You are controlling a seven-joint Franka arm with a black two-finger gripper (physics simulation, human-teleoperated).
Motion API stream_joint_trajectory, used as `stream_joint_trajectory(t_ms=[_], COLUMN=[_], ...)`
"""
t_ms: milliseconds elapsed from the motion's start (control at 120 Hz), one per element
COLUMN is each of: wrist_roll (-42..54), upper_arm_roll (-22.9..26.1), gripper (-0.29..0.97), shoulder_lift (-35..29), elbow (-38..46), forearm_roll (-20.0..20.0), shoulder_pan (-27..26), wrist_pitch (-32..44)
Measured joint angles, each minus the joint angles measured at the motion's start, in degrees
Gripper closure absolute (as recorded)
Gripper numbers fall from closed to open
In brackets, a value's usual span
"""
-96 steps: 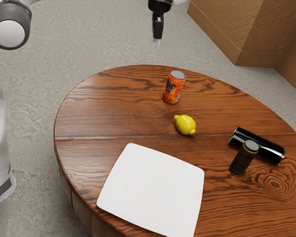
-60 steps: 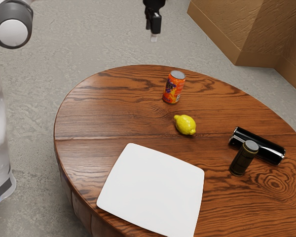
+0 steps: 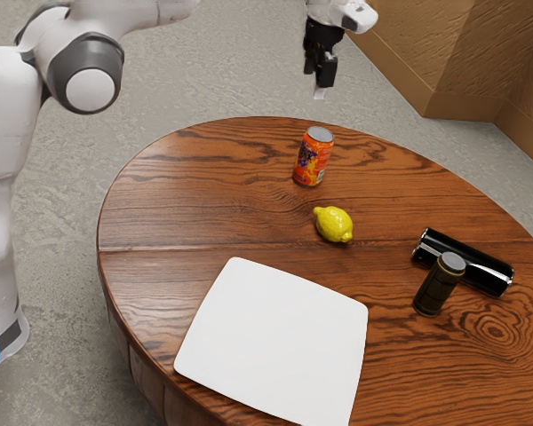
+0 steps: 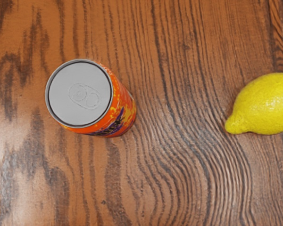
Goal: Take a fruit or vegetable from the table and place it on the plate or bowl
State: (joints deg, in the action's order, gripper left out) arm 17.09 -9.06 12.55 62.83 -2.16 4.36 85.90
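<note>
Hovering high over orange soda can (image 3: 313, 156): end effector (image 3: 321, 78), opening cannot be told, angle poor. Lemon (image 3: 333, 223) seen near can on desk (image 3: 204, 195).

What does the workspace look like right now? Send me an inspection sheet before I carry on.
Surface: round wooden table, dry and unmarked.
Job's things: yellow lemon lies near the table's middle; white square plate sits at the near edge with nothing on it; the two are apart.
Clutter: orange can stands upright behind the lemon; black case lies flat toward the exterior view's right, with a dark cylinder upright in front of it.
Grippers: gripper hangs high above the can, carrying nothing.
Cables: nothing seen.
Surroundings: grey floor; brown boxes beyond the table.
</note>
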Motion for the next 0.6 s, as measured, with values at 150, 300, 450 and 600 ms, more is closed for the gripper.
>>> stream_joint_trajectory(t_ms=[150,300,450,600], wrist_roll=[-0.21,3.55,12.30,21.96], upper_arm_roll=[0.28,2.27,2.50,2.64], gripper=[0.02,0.02,0.02,0.02], shoulder_lift=[3.24,2.14,2.31,4.39], elbow=[5.49,11.06,11.36,11.29], forearm_roll=[1.12,5.97,7.39,7.77], shoulder_pan=[0.26,0.42,0.33,-0.62], wrist_pitch=[3.13,5.13,5.97,6.72])
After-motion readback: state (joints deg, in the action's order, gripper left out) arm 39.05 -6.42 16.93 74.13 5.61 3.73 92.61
